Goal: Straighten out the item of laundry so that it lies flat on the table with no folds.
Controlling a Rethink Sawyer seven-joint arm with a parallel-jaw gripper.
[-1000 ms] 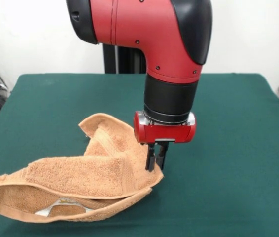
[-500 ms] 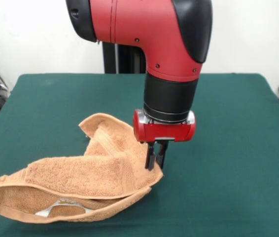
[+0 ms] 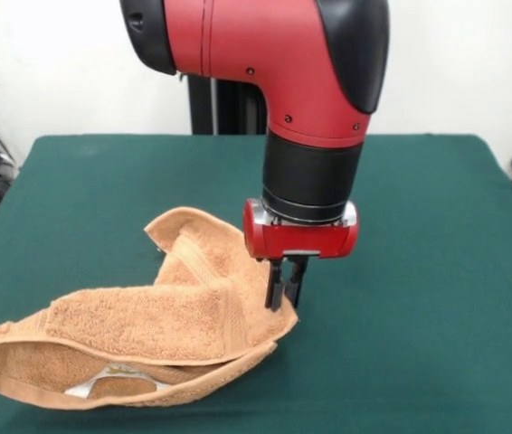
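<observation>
The gripper (image 3: 284, 294) has barely moved, fingers clamped on the folded towel's (image 3: 147, 325) edge.

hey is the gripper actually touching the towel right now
Touching. In the front view, the gripper has its fingertips closed on the towel at its right edge, where the cloth rises to meet them with no gap showing.

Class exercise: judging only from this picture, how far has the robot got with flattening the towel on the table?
Nothing looks finished: the towel lies folded over itself in layers, one corner curled upward, on the table. In hand: the gripper is shut on the towel's right-hand edge. Left to do: pull the layers apart and spread the towel flat, without folds.
</observation>
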